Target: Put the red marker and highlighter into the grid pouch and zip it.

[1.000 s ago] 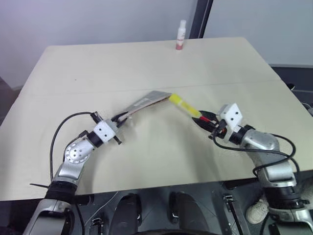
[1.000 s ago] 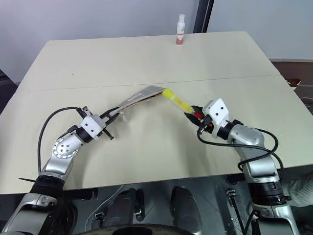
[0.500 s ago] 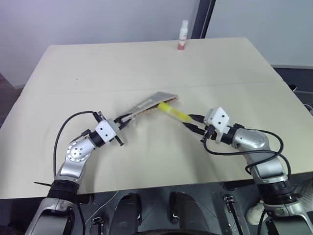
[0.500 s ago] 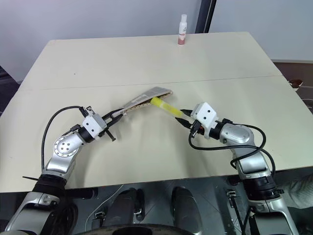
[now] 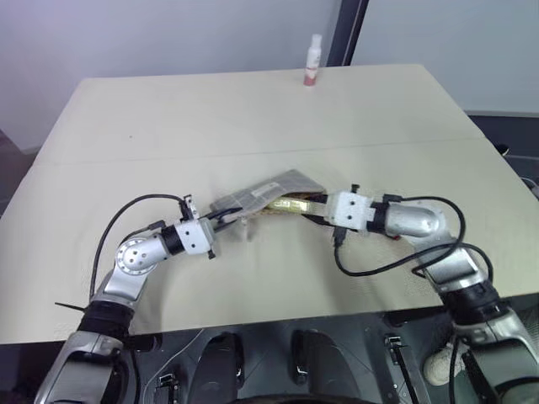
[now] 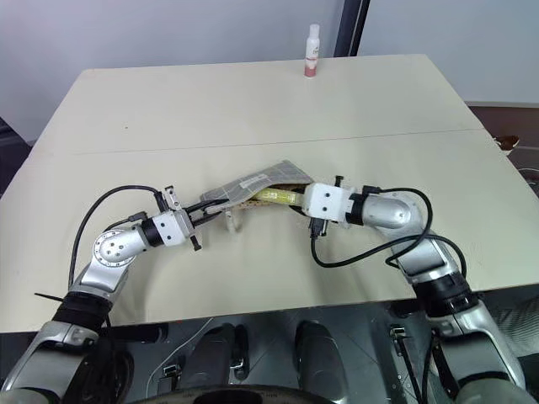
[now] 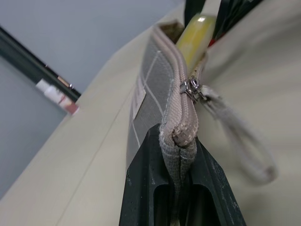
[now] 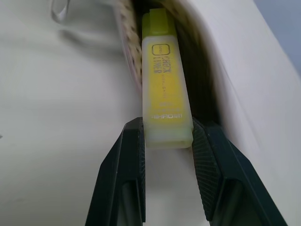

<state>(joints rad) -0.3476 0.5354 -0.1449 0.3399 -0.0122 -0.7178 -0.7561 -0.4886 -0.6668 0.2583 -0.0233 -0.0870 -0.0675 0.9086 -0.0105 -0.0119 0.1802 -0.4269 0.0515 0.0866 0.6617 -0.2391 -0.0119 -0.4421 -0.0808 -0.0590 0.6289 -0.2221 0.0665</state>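
Head view: left gripper (image 6: 205,215) pinches the grid pouch (image 6: 253,185) end, right gripper (image 6: 295,202) feeds the highlighter (image 6: 274,197) into its mouth. Left wrist view: zipper (image 7: 190,88) undone. Right wrist view: highlighter clamped, half inside; red marker unclear, zipping remains

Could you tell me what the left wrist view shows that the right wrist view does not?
Left wrist view: the left gripper shut on the grid pouch's end, the zipper slider with its cord loop, and the white and pink bottle. Right wrist view: the right gripper pinching the highlighter's back end, with printed lettering. Both: the yellow highlighter entering the pouch's open mouth.
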